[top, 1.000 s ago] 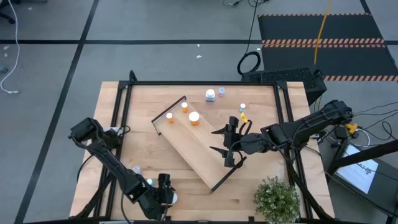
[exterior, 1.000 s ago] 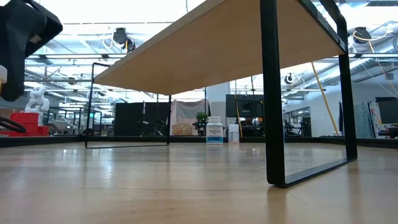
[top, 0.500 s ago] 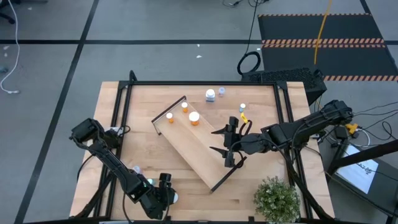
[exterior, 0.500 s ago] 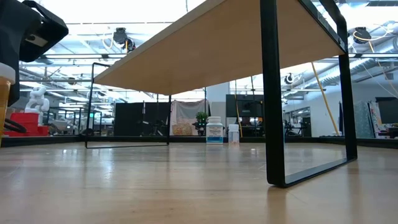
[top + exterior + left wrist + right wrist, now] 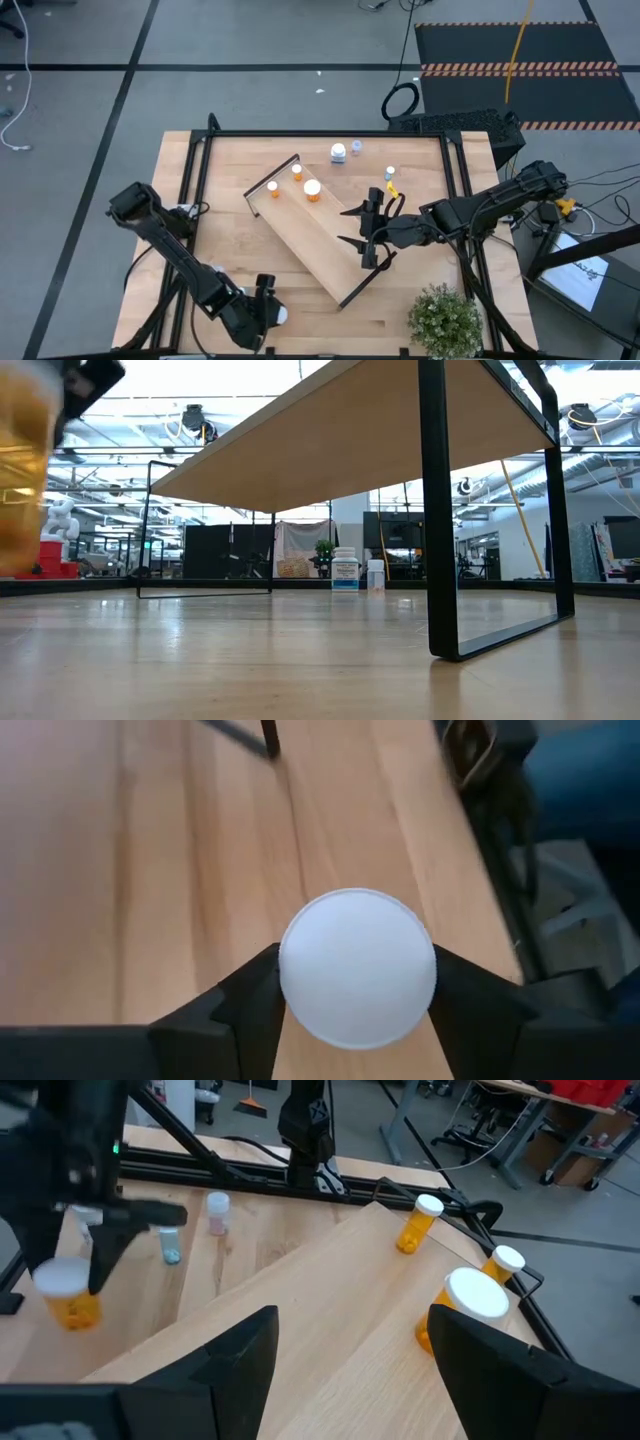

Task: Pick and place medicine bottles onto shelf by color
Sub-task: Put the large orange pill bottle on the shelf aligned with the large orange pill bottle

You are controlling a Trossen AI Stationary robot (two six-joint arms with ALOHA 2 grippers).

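White-capped bottle (image 5: 357, 982) clamped between left hand (image 5: 355, 995) fingers, seemingly lifted.

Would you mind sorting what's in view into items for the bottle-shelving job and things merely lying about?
Job items:
- shelf
- orange bottles on the shelf
- clear bottles on the table
- orange bottle gripped by the left gripper
- right gripper, open over the shelf

Lying about:
- potted plant

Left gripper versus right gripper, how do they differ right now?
The left gripper is shut on an orange bottle at the table's near edge; the right gripper is open and empty. The left is off the shelf; the right hovers over it. Both are dark two-finger grippers.
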